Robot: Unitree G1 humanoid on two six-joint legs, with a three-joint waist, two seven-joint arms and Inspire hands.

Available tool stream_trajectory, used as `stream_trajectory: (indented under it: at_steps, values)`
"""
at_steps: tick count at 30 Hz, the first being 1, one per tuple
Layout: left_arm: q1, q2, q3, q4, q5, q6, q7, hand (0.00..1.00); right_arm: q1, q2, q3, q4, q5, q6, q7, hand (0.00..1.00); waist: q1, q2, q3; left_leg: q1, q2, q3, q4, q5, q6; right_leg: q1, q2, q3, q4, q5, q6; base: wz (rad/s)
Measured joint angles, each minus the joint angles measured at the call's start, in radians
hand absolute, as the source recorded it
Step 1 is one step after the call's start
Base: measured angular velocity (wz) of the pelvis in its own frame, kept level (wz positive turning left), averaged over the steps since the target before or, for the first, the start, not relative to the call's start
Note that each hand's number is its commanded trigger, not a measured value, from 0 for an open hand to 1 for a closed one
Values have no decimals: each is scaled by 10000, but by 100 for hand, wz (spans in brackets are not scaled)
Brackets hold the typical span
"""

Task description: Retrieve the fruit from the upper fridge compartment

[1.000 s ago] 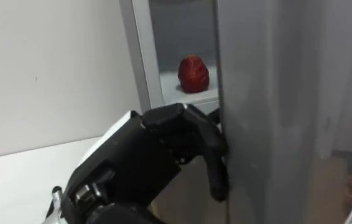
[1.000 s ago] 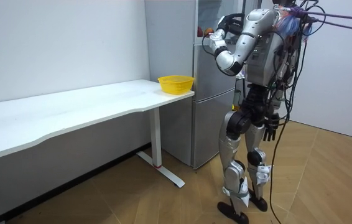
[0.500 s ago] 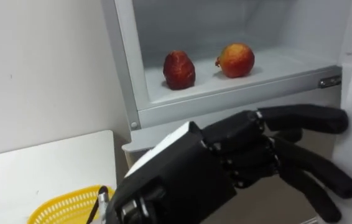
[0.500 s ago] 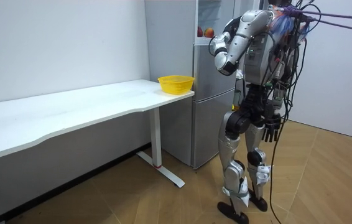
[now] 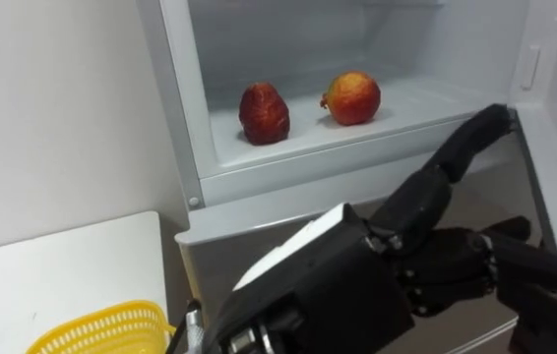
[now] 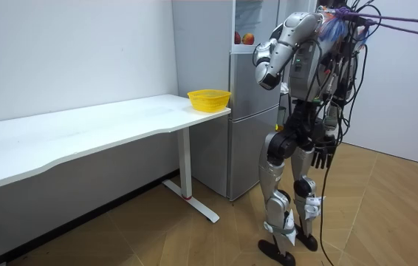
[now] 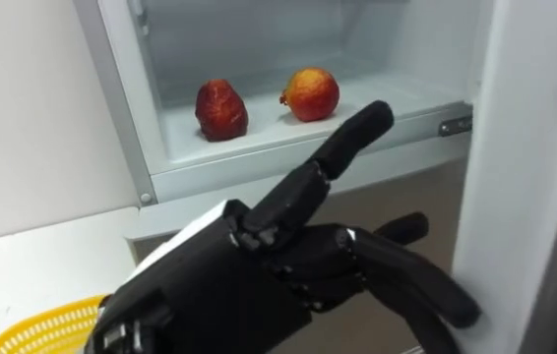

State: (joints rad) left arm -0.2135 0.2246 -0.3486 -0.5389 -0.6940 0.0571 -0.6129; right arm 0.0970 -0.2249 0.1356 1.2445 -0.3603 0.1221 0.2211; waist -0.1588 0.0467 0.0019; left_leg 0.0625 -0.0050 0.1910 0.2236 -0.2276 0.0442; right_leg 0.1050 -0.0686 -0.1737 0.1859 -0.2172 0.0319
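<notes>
Red and orange-red are what you want to look at: two fruits lie on the white shelf [image 5: 426, 93] of the open upper fridge compartment [image 5: 278, 39], in the upper middle of the frame. The dark red fruit [image 5: 264, 113] lies left of the orange-red fruit [image 5: 352, 96], near it but not touching. You cannot tell for certain what kind either fruit is.

Your left hand [image 5: 357, 285] takes up the lower centre and lower right of the eye views, below the shelf and apart from both fruits. It is spread and grips nothing. One of its fingers [image 5: 465, 147] reaches up and to the right towards the shelf's front edge, and the others stretch to the right. In the right eye view they end just beside the open door [image 7: 534, 147], which the right edge cuts off. You cannot tell whether they touch it. The hand hides much of the grey lower fridge front [image 5: 219, 246].

At the lower left, the bottom edge cuts off a yellow basket [image 5: 101, 329] on the white worktop [image 5: 52, 275].

In the room view the robot stands upright facing the fridge [image 6: 249, 111], with one arm raised to chest height. Your right hand [image 6: 321, 155] hangs beside the hip, too small there to tell whether it is spread or closed.
</notes>
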Motion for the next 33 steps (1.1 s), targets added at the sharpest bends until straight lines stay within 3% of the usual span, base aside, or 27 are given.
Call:
stream_trajectory:
  at_steps: [7, 11, 21, 25, 33]
  values:
    - [-632, -300, -569, 6, 678, -12, 133, 0, -72, 0, 18, 13, 2, 0, -104, 0, -11, 16, 0, 14, -1, -23, 7, 0, 0, 79, 4, -20, -5, 17, 4, 0]
    - [-729, -467, -884, 10, 798, -10, 141, 0, -249, -3, 116, 89, 39, -1, -315, 0, -37, 126, 25, 18, 5, -22, 7, -1, 0, 135, 5, -45, 3, 22, 0, 0]
    - [-1128, -505, -1082, 202, 784, 38, 134, 0, -547, 30, 625, 402, 222, 13, -332, 0, -111, 203, 38, 20, 26, -39, 77, -2, -2, 171, 0, -166, -5, 24, -7, 3]
    - [-1229, -523, -1286, 203, 776, 75, 129, 0, -658, 30, 786, 456, 320, 14, -212, 0, -273, 154, 71, -15, 25, -19, 79, -2, -2, 125, 1, -166, -23, 23, -6, 0]
    - [-2061, -639, -1789, 286, 788, 109, 120, 0, -775, 20, 786, 611, 425, 10, -255, 0, -674, 140, 76, -160, 23, -1, 88, -1, -2, -28, 13, -83, -17, 34, -6, -3]
